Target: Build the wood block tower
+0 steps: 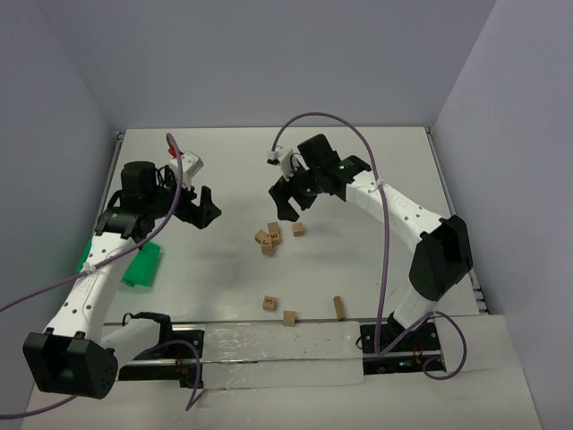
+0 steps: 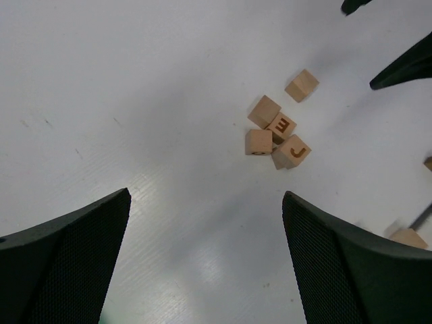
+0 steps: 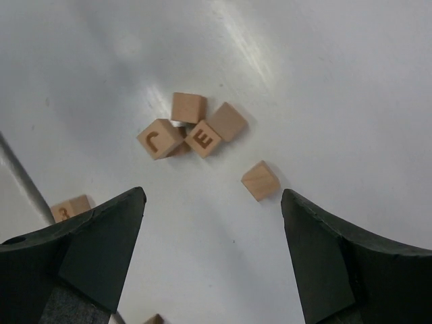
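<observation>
Several tan wood blocks huddle mid-table as a low tower [image 1: 267,239] [image 2: 273,138] [image 3: 190,130], with the J and E cubes among them. One loose wood block [image 1: 298,228] [image 3: 260,180] [image 2: 302,85] lies just right of it. My right gripper [image 1: 288,204] [image 3: 213,192] hovers open just behind that block, holding nothing. My left gripper [image 1: 204,208] [image 2: 206,194] hangs open and empty, well left of the cluster. More blocks lie nearer the front: one [image 1: 269,303] [image 3: 71,208], another [image 1: 289,317], and a third standing on edge [image 1: 338,307].
A green plastic tray [image 1: 143,265] sits at the left beside my left arm. The white table is walled at the back and both sides. A purple cable [image 1: 385,260] loops along my right arm.
</observation>
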